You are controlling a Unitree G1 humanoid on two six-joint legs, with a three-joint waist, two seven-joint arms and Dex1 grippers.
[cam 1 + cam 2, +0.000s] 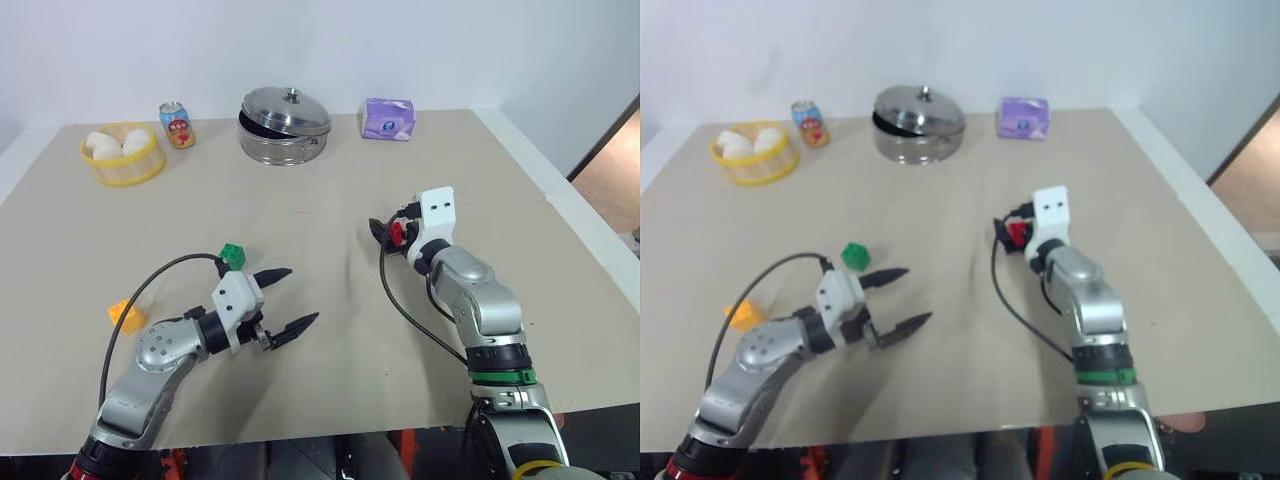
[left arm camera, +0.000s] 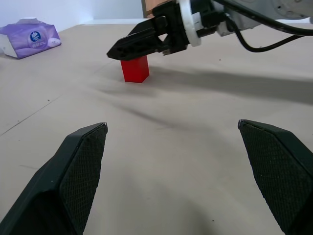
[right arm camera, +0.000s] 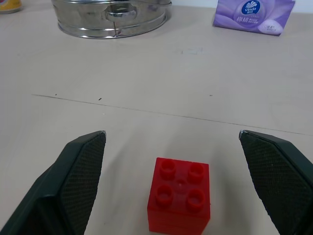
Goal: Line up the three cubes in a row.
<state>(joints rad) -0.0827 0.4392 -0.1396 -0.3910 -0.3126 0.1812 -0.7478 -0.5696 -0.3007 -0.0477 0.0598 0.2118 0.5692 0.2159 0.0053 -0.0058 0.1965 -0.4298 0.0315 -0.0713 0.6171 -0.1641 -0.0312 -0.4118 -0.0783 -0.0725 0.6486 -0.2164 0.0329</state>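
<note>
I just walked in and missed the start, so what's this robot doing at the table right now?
It is working on three toy-brick cubes on the table. The right gripper is open, with the red cube sitting between its fingers, not yet gripped. The left gripper is also open and holds nothing. The green cube lies just beside that arm, the yellow-orange cube farther to its left. They are not in a row yet.

I'm seeing three cubes (image 1: 231, 254) lying scattered on the table (image 1: 330, 190) | two sitting left, one right, between my right gripper (image 3: 171, 181) fingers | pot (image 1: 284, 124) standing centre rear, basket (image 1: 123, 153) sitting far left.
</note>
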